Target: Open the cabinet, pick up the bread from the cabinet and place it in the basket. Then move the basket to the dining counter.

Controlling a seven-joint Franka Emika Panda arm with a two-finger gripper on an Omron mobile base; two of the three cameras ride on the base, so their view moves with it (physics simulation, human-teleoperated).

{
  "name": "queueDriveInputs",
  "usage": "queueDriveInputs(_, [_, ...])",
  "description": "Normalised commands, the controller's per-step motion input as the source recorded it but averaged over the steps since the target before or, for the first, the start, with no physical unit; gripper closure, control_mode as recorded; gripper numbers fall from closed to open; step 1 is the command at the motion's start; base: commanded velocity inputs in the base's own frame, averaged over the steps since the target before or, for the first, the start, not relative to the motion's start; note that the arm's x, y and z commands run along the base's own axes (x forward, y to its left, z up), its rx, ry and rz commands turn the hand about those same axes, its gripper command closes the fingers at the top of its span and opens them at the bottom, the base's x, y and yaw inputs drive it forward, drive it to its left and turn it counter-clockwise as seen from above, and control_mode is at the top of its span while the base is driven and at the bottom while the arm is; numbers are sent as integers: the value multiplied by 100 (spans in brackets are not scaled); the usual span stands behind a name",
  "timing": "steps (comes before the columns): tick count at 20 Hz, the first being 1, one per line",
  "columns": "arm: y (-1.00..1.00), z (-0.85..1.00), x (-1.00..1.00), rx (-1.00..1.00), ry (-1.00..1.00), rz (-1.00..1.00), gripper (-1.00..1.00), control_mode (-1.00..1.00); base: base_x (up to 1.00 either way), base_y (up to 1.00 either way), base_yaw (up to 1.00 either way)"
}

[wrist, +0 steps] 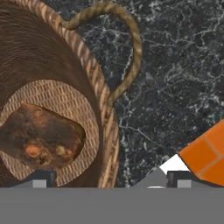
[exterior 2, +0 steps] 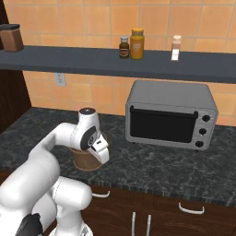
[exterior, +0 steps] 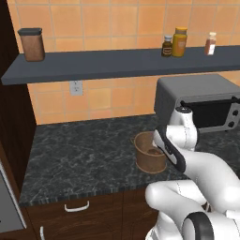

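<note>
At the far left of the shelf [exterior: 93,65] stands a dark-lidded brown canister [exterior: 32,44], well apart from the work below. On the black marbled desk [exterior: 79,154] the basket [exterior: 149,154] sits upright, just left of the toaster oven [exterior: 201,105] and partly behind the arm's wrist. The hand view looks nearly straight down into it: the bread [wrist: 39,140], a dark brown lump with pale spots, lies flat on the woven floor, so the placing step looks done and what is left, as I judge it, is carrying the basket to the dining counter. The rim runs up between the two finger tips, one tip [wrist: 40,180] over the inside and the other over the desk outside, with a loop handle [wrist: 127,52] curving beyond; that straddle suggests the pincer [wrist: 111,181] is lined up to pinch the wall near the handle. It is spread apart, holding nothing. Gripping so close to one edge could tip the basket when lifted, though the bread lies low enough to stay put. Further right on the shelf stand three small bottles [exterior 2: 131,44].
</note>
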Motion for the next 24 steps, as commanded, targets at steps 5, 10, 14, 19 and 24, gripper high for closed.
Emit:
queueDriveInputs(5, [1, -18, 6, 0, 0, 0, -100, -100, 0, 0, 0])
queueDriveInputs(10, [15, -24, 4, 1, 0, 0, 100, -100, 0, 0, 0])
queueDriveInputs(14, [16, -26, 8, 2, -7, -3, 100, -100, 0, 0, 0])
queueDriveInputs(19, [8, 11, 8, 6, -6, -11, 100, -100, 0, 0, 0])
queueDriveInputs(24, [2, 91, -43, 10, 0, -16, 100, -100, 0, 0, 0])
